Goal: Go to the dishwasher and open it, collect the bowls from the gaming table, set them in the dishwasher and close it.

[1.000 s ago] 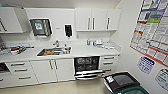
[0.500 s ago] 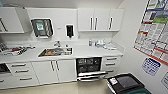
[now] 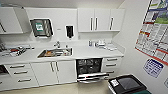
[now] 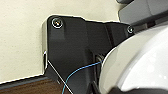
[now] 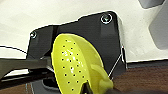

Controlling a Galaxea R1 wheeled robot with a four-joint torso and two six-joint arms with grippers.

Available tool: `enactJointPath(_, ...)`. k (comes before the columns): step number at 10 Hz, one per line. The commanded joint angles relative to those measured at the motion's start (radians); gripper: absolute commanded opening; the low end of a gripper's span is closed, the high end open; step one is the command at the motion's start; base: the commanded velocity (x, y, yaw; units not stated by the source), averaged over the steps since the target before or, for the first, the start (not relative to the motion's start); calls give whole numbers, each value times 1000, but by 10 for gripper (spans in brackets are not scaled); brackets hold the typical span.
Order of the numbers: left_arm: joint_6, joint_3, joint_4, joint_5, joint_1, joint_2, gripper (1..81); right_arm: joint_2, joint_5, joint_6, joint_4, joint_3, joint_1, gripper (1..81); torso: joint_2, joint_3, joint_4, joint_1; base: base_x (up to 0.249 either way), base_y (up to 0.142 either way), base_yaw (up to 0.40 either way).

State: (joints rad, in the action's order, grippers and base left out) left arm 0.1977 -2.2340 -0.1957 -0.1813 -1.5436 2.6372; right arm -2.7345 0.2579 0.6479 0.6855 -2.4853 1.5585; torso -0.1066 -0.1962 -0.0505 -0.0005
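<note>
The dishwasher (image 3: 89,67) stands open under the counter, right of the sink. Its steel door (image 3: 93,76) hangs down and the dark inside with racks shows. In the right wrist view a yellow-green bowl (image 5: 75,62) dotted with small holes sits tilted in front of the dark wrist plate, and my right gripper (image 5: 93,86) holds it by the rim. In the left wrist view a pale rounded surface (image 4: 140,62) and a thin blue wire (image 4: 77,72) lie over the dark plate. The gaming table is out of view.
A white counter (image 3: 82,53) with a steel sink (image 3: 55,52) runs across the room, with white dishes (image 3: 106,45) at its right end. White cupboard doors on the left and drawers (image 3: 111,65) on the right flank the dishwasher. A black-lidded bin (image 3: 127,85) stands on the floor at the lower right, below a wall with posters (image 3: 156,35).
The whole head view has shifted slightly, so the camera has moved a little. The dishwasher stays open and nothing in the kitchen has moved.
</note>
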Motion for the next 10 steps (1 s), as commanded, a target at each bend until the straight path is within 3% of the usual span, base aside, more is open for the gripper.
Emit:
enactJointPath(1,0,11,-16,37,35,-25,10,20,-32,-2,19,-12,-37,10,0,0,0,1,69,0,0)
enactJointPath(7,2,11,-16,37,35,-26,10,16,-32,-4,19,-16,-37,10,0,0,0,1,72,53,0)
enactJointPath(10,3,11,-16,37,35,-23,10,14,-32,-4,19,-23,-36,10,0,0,0,1,72,0,0)
